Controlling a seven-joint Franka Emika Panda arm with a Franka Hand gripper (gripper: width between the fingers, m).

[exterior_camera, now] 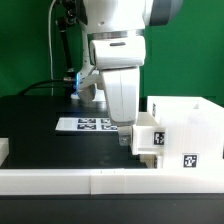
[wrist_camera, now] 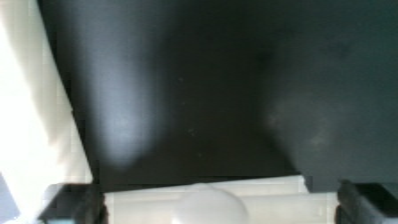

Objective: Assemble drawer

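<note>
The pincer (exterior_camera: 127, 136) hangs spread wide around a small tray's knob (wrist_camera: 201, 203), pinching nothing yet. That tray (exterior_camera: 147, 139) sits partly in the housing (exterior_camera: 192, 133) at the exterior view's right; pushing it home remains.

White drawer housing (exterior_camera: 185, 135) sits upright at the table's (exterior_camera: 40, 125) exterior-view right edge, black-and-white tags on its front. A small white tray (exterior_camera: 147, 138) juts from its side, partly inserted, tagged too.

The arm reaches straight down, its gripper (exterior_camera: 127, 137) spread wide open.
</note>
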